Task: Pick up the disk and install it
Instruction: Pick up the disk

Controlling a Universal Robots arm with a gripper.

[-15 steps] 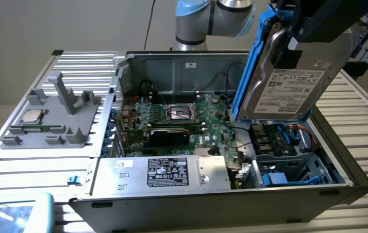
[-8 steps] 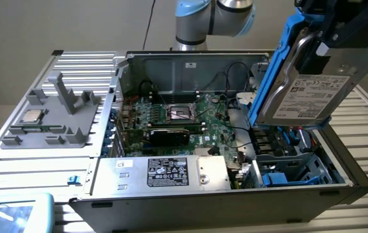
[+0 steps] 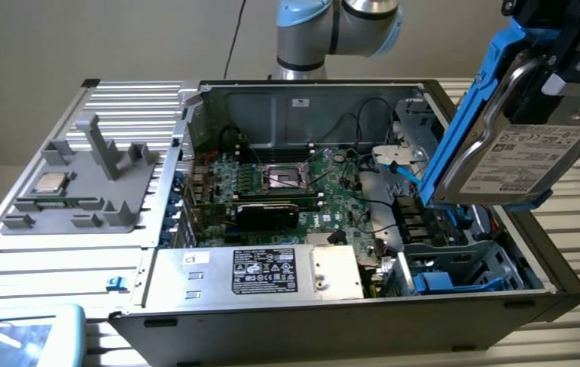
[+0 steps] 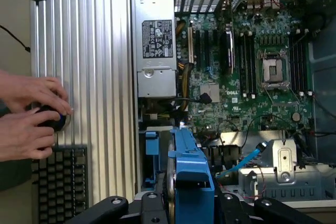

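The exterior view looks down at an angle from near the open computer case (image 3: 301,107), facing its interior. The wrist view looks straight down from above. Both share the motherboard (image 3: 341,202) and disk (image 3: 519,153).

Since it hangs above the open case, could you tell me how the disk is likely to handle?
The disk looks rigid: metal body, no sag in the gripper. It is probably heavy for its size. Its blue frame looks like plastic, so it may flex or slip slightly.
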